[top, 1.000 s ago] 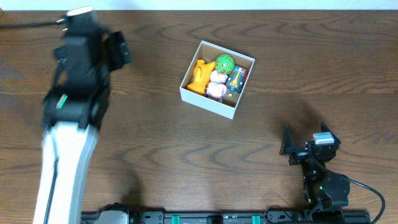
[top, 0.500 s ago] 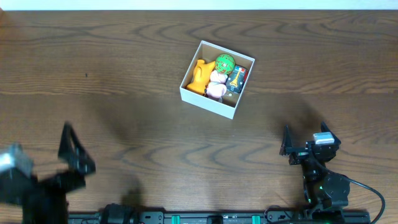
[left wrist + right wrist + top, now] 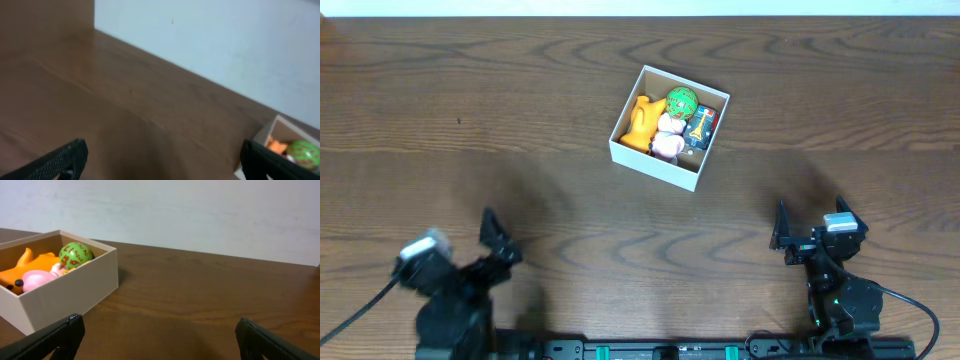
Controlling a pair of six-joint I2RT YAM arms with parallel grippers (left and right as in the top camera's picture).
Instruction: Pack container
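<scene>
Toward the far edge of the wooden table (image 3: 520,100), about midway between its left and right edges, sits the container (image 3: 652,163), a small square box, white outside and brown inside, turned at a slant to the table's edges. It lies open at the top and holds several toys packed close together: an orange animal figure (image 3: 640,122) along the left wall, a green ball with orange marks (image 3: 681,101) at the far side, a pink toy (image 3: 667,145) in the middle, and a small blue piece (image 3: 702,125) against the right wall. The left gripper (image 3: 167,161) hovers near the near-left corner of the tabletop, well apart from the container; its wrist view shows the two fingertips spread wide with only bare wood between them, so it holds nothing. The right gripper (image 3: 155,336) sits near the near-right corner, likewise spread wide and empty, pointing toward the far edge, to the right of the container, whose near wall (image 3: 65,292) and the toys above its rim show in the right wrist view.
</scene>
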